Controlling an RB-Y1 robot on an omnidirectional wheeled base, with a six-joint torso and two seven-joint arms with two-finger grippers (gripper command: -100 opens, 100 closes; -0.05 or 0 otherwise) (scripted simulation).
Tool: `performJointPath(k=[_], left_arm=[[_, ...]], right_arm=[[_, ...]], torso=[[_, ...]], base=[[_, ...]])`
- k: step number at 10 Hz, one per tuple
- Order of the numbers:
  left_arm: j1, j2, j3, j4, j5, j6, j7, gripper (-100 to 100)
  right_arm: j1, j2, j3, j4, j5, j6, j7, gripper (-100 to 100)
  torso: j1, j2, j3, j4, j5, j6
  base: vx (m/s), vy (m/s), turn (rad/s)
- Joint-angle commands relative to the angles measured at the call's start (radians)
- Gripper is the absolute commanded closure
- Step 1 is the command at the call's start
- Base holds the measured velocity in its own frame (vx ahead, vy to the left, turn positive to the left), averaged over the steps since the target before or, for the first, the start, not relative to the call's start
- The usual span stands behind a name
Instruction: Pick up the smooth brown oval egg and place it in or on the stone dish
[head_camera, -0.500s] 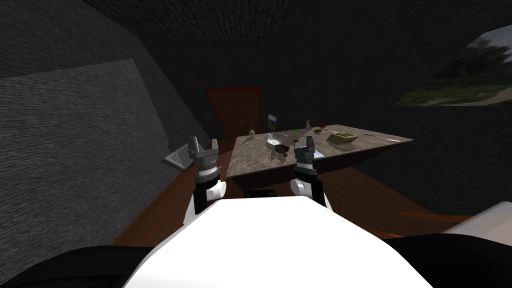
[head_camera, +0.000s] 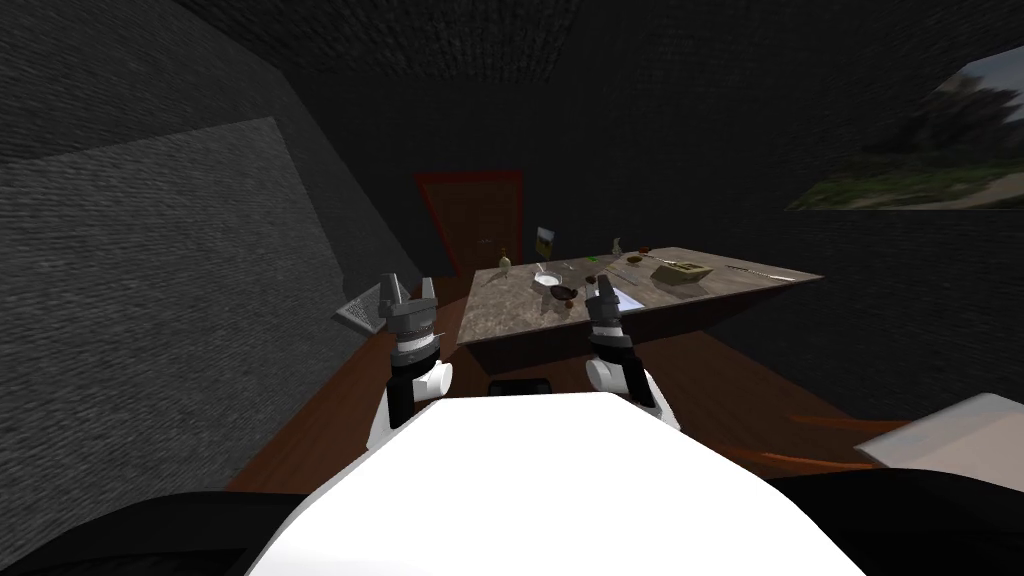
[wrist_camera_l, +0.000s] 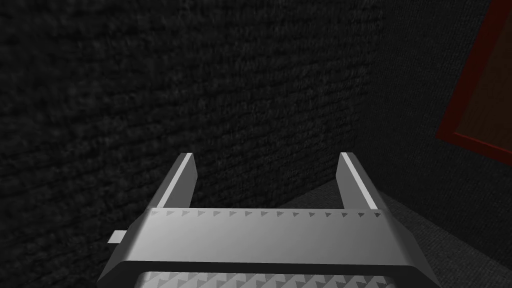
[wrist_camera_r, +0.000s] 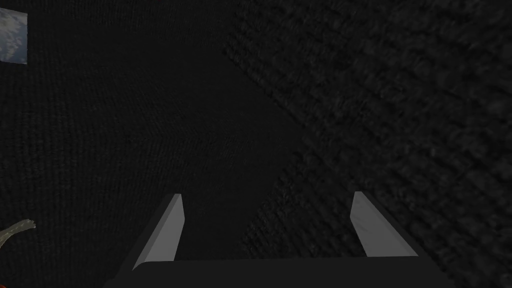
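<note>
Approach step: left gripper (head_camera: 406, 288) and right gripper (head_camera: 600, 290) hung with fingers wide apart and empty before the desk (head_camera: 505, 312), where the small brown egg (head_camera: 569, 304) lay just beside the dark dish (head_camera: 563, 293); the next move likely called for reaching closer.

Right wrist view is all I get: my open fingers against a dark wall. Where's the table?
Observer: In the head view the table stands ahead. The right gripper shows at its near edge.
Operator: Can you see the egg?
Observer: A small brown thing, likely the egg, lies on the table by a dark bowl, just left of that gripper.
Operator: And the left arm?
Observer: The left gripper is open, off the table's left side.
</note>
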Motion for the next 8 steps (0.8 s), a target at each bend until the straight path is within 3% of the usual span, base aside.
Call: performJointPath(k=[1,7,8], left_arm=[[0.000,0.000,0.000,0.000,0.000,0.000,0.000,0],[0.000,0.000,0.000,0.000,0.000,0.000,0.000,0],[0.000,0.000,0.000,0.000,0.000,0.000,0.000,0]], right_arm=[[-0.018,-0.040,-0.014,0.032,0.031,0.006,0.025,-100],[-0.073,-0.145,-0.062,0.175,0.192,0.066,0.127,-100],[-0.073,-0.145,-0.062,0.180,0.192,0.066,0.127,-100]], torso=[[0.000,0.000,0.000,0.000,0.000,0.000],[0.001,-0.001,0.000,0.000,0.000,0.000],[0.001,-0.001,-0.001,0.000,0.000,0.000]], base=[[-0.105,0.014,0.016],[-0.102,0.024,0.024],[-0.057,0.024,0.011]])
